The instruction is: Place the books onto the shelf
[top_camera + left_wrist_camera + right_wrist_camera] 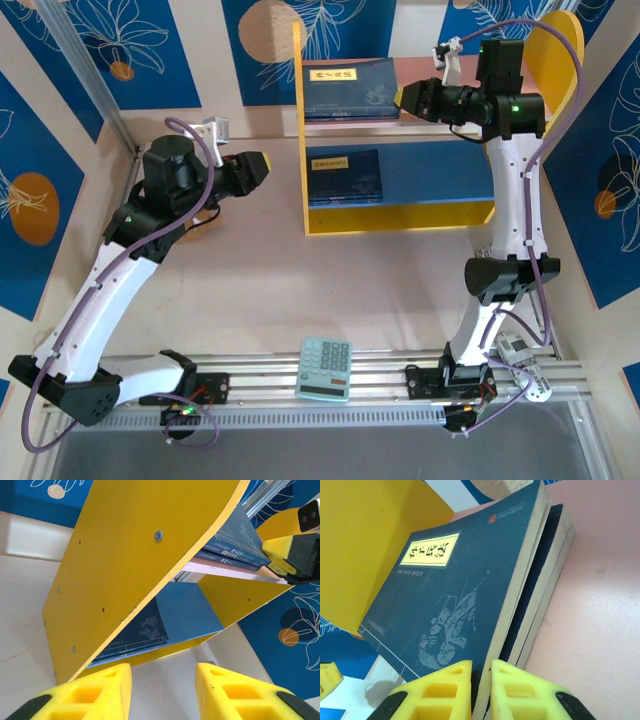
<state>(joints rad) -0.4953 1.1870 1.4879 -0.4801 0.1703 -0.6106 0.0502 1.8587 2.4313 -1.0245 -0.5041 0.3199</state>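
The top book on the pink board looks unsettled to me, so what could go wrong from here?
1. The right claw pinches the top book by its near edge, which sits raised off the books beneath; pulling back while clamped could drag it off the pink board.
2. Releasing it tilted might let it land askew.
3. The left claw, open and empty, hovers close to the yellow side panel of the shelf; a forward move could nudge it.

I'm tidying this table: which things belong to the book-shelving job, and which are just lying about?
Belongs to the job:
stack of thin navy-blue books with yellow title labels, on the pink top board
single navy-blue book on the blue lower board
two-tier shelf with yellow side panels

Just lying about:
mint-green rectangular calculator on the metal rail at the near edge
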